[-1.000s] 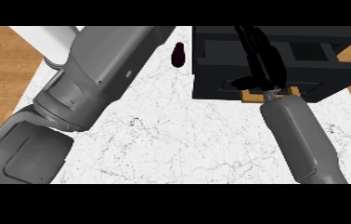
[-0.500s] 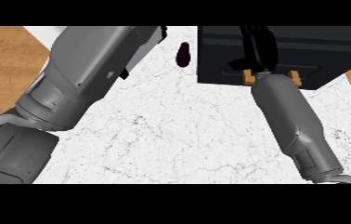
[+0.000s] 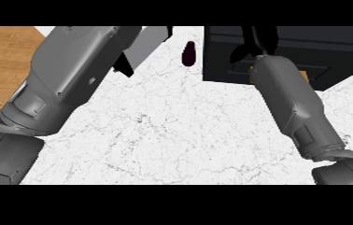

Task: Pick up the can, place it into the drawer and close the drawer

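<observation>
Closing step, by the look of it: right hand (image 3: 251,44) presses into black box-like drawer unit (image 3: 289,56) at 1 o'clock; finger state cannot tell. Small dark maroon eggplant-like object lies on white marble tabletop (image 3: 179,135) at 12 o'clock, outside the drawer. Left hand (image 3: 125,65) mostly hidden, cannot tell. Next: once drawer is shut, right hand backs away.

Bright, even light across the white marbled desk (image 3: 179,126), no glare. Hardly any cast shadows under the forearms. Black drawer unit (image 3: 303,46) at 1 o'clock reads near featureless, detail lost in the dark. Edges crisp, no blur, no edge distortion.
</observation>
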You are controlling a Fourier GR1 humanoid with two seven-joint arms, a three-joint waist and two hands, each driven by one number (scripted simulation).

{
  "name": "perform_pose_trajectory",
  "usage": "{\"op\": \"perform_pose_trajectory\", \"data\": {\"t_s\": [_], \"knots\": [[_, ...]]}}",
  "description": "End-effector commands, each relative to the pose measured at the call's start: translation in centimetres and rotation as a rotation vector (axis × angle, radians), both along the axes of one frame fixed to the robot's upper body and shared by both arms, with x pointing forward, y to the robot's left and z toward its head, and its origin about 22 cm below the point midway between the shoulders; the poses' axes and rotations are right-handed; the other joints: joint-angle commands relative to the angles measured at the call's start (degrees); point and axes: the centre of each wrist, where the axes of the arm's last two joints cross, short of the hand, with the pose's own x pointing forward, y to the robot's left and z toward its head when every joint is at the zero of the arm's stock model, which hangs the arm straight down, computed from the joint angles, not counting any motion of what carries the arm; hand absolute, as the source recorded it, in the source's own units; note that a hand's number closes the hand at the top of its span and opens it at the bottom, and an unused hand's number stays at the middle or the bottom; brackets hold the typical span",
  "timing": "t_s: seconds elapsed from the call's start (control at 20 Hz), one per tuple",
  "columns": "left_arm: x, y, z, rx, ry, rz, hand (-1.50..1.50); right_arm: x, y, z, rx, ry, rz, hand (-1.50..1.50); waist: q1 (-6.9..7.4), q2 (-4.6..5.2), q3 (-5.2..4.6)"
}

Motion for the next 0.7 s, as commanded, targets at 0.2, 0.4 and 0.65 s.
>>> {"op": "perform_pose_trajectory", "data": {"t_s": [0.2, 0.4, 0.65], "knots": [[-0.7, 1.8, 0.0, 0.002, -0.011, -0.020, -1.50, 1.5, 1.4, 3.5, 0.070, -0.080, -0.015, -1.50, 2.16, 0.07, -0.16], [-0.7, 3.2, -0.9, 0.001, 0.020, -0.010, -1.50, 1.9, 2.5, 6.0, 0.185, -0.112, 0.099, -1.50, 0.80, -0.33, -0.09], [-1.5, 4.7, -2.8, -0.005, 0.024, -0.042, -1.50, 1.9, 1.9, 5.0, 0.209, -0.091, 0.097, -1.50, 1.81, -0.41, -0.16]]}}
